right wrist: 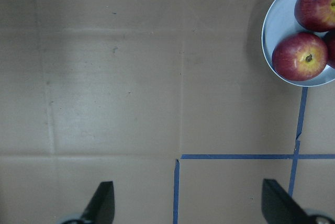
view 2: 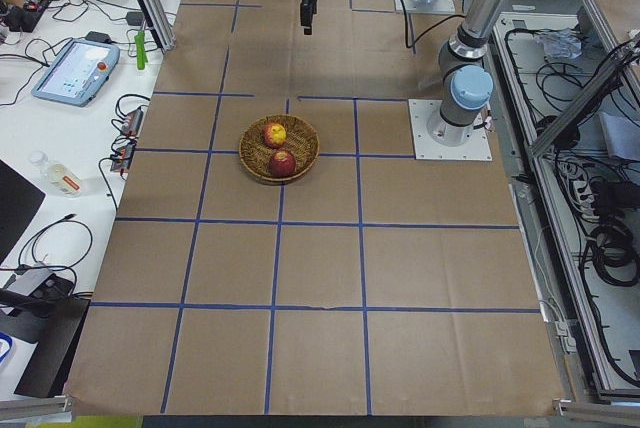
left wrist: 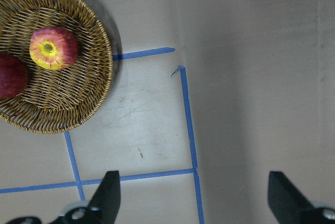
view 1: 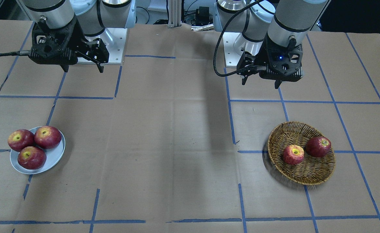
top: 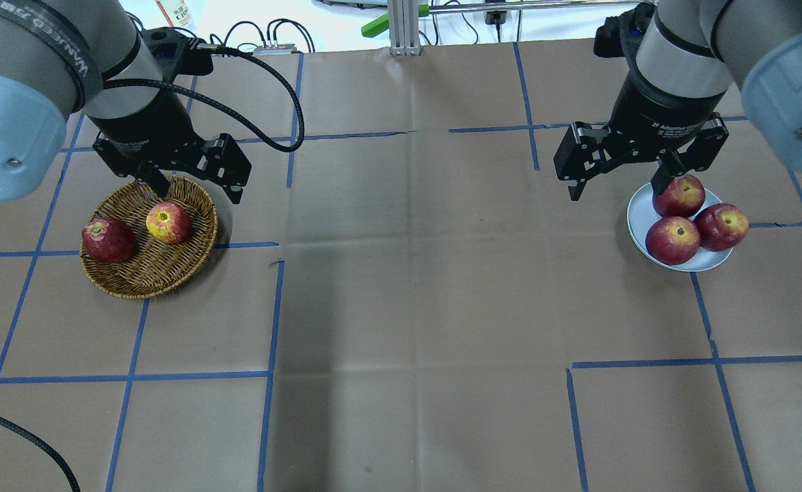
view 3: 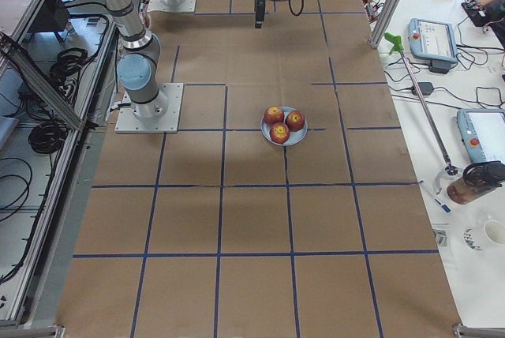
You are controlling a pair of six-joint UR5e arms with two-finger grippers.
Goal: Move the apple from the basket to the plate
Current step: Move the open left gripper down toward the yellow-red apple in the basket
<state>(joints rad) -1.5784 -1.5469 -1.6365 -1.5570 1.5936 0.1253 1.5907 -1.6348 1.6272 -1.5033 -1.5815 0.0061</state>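
You'll find the striped apple lying in the basket, just beside a darker apple. Your left claw hangs above the table near the basket, spread wide and empty. The right claw hovers near the plate, also spread and empty; three red apples sit on that plate

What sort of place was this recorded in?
Most likely a robotics lab: a brown-papered table marked with a blue tape grid, arms bolted to a metal base plate, and teach pendants and loose cables alongside.
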